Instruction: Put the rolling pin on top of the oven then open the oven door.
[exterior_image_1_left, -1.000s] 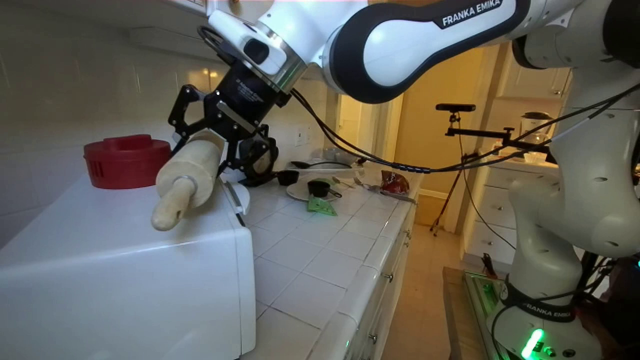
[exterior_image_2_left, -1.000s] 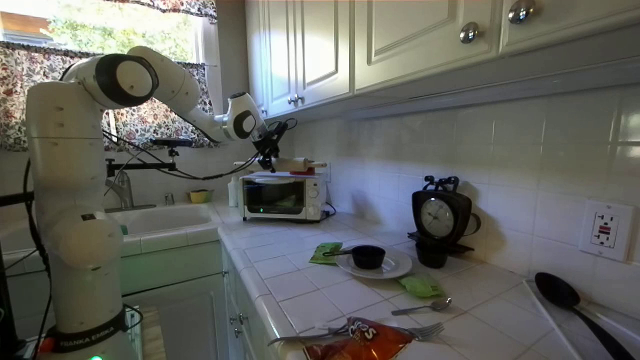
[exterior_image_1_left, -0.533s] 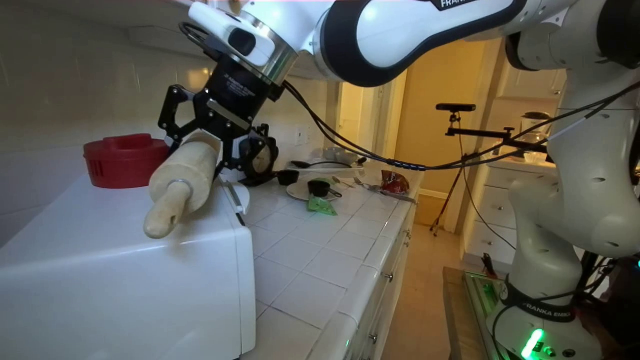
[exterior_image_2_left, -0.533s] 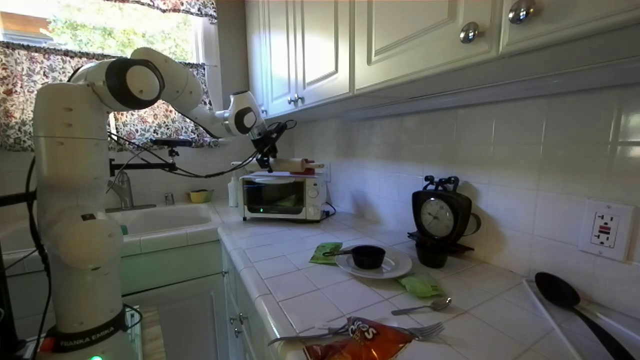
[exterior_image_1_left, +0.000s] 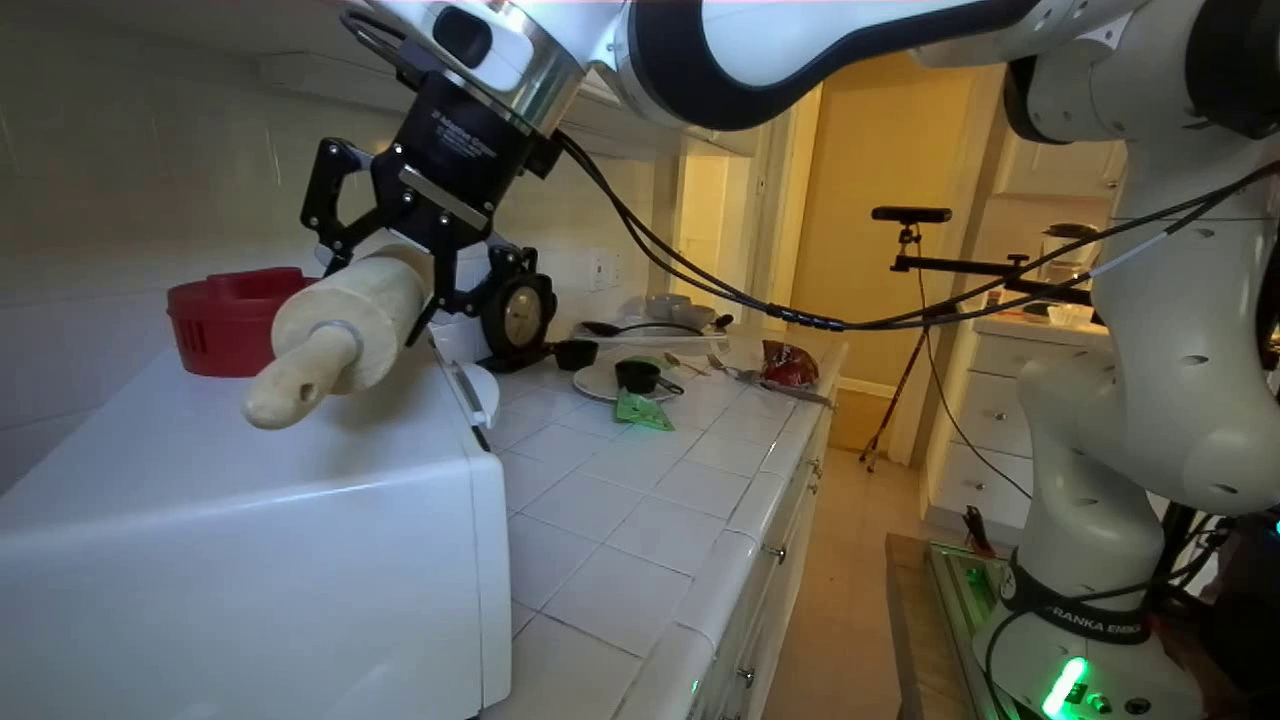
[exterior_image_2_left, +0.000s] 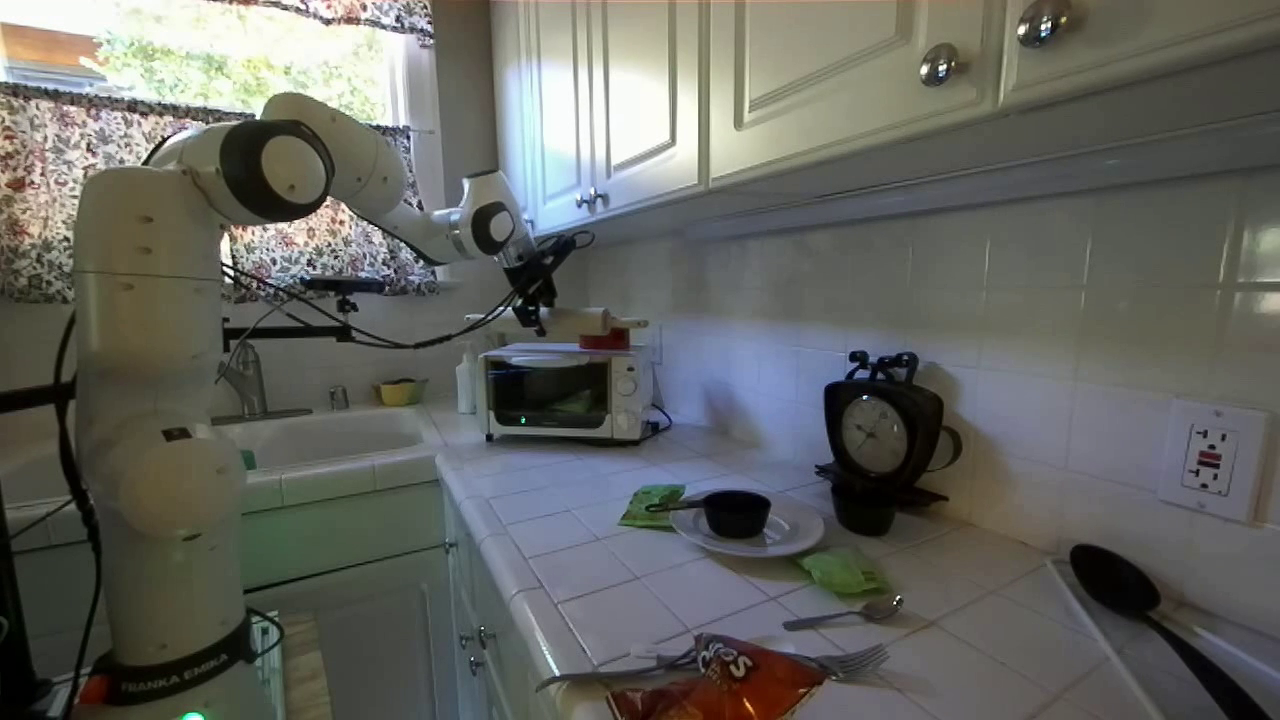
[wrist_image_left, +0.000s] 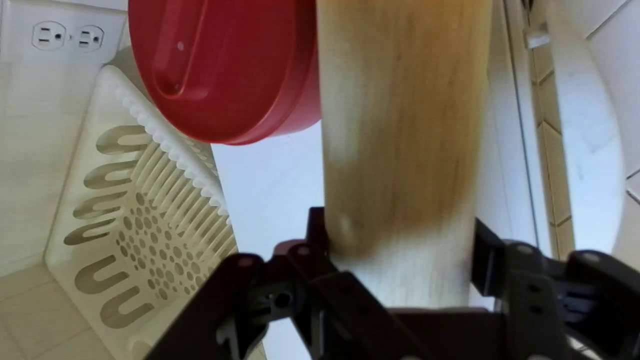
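The pale wooden rolling pin (exterior_image_1_left: 360, 305) hangs level above the flat top of the white oven (exterior_image_1_left: 250, 590), a gap and a shadow beneath it. My gripper (wrist_image_left: 400, 242) is shut on the pin's thick body, one finger on each side in the wrist view. Its near handle points over the oven's side end in an exterior view. The oven door (exterior_image_2_left: 548, 393), with its dark glass window, stands closed and upright. In the wrist view the pin covers part of the oven's top.
A red round container (wrist_image_left: 225, 70) sits on the oven right beside the pin. A white basket (wrist_image_left: 165, 240) stands behind the oven. Wall cabinets (exterior_image_2_left: 600, 100) hang above. A plate (exterior_image_2_left: 695, 540) with a black pan, a clock (exterior_image_2_left: 873, 434) and cutlery lie along the counter.
With the pin in it, my gripper has moved left in an exterior view, toward the back of the oven. The pin dipped slightly, then rose away from the oven top.
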